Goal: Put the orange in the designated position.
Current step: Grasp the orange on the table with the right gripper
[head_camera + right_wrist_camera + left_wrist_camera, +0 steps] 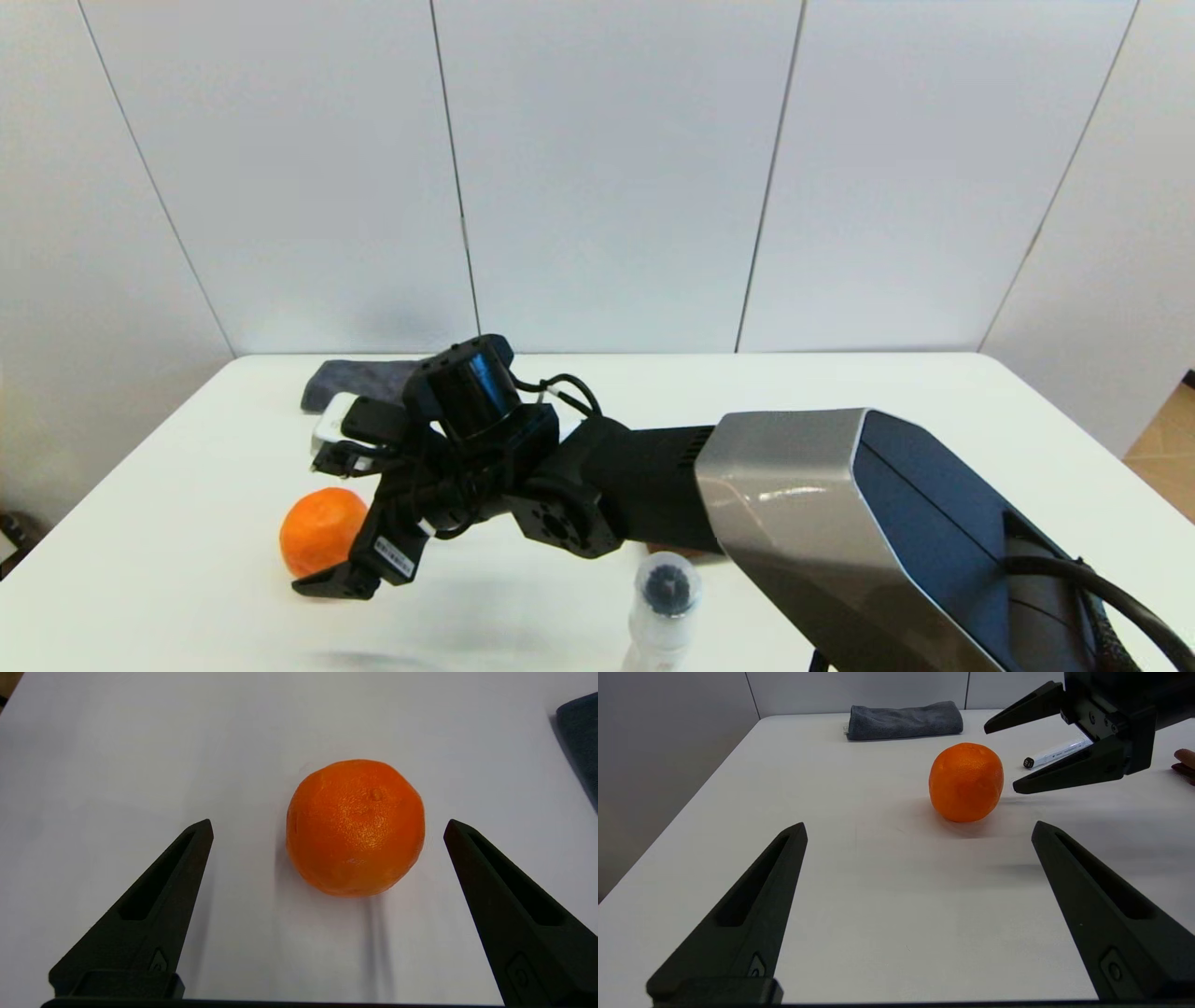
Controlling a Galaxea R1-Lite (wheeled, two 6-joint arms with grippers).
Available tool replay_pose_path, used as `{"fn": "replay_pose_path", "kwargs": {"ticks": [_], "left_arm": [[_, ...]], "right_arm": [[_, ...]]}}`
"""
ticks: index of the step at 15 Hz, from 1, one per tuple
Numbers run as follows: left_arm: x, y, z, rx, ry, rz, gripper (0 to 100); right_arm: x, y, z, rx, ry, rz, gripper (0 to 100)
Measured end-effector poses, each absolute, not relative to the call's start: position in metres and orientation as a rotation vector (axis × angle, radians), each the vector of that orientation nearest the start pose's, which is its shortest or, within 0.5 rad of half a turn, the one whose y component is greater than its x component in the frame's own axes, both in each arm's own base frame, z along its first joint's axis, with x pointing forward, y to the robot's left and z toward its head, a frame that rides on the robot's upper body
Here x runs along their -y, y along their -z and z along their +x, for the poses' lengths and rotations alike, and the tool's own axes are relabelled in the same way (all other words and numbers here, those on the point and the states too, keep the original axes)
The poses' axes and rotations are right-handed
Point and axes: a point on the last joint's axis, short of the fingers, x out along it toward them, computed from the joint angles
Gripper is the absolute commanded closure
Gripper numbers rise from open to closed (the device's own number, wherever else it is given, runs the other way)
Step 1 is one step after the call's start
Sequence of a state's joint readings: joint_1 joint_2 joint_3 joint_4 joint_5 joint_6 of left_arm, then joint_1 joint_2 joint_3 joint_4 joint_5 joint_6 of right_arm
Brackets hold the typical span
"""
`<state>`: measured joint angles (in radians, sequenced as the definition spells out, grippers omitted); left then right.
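While the orange point(355, 828) sits on the white surface point(187, 560) near its left edge, just ahead of the right gripper point(327, 858) with fingers spread wide, the gripper should advance until they straddle its widest part, then clench gently.

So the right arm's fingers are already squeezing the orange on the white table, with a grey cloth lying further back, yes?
Not quite. The right gripper is open, and its fingers stand apart just short of the orange without touching it, as the right wrist view shows. The rest holds: the orange sits on the white table, with the grey cloth further back.
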<state>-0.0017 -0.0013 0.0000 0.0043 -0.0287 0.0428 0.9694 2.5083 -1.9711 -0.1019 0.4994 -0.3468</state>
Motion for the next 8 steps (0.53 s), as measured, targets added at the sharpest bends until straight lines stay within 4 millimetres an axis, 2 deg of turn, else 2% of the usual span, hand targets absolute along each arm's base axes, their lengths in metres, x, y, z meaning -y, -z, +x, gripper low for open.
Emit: {"fn": "replay_pose_path", "kwargs": {"ticks": [8], "left_arm": [[0.0006, -0.075, -0.0229, -0.002, 0.031, 0.043, 0]], "right_arm": [[-0.4398, -0.1062, 0.2864, -0.182, -1.512, -0.379, 0]]}}
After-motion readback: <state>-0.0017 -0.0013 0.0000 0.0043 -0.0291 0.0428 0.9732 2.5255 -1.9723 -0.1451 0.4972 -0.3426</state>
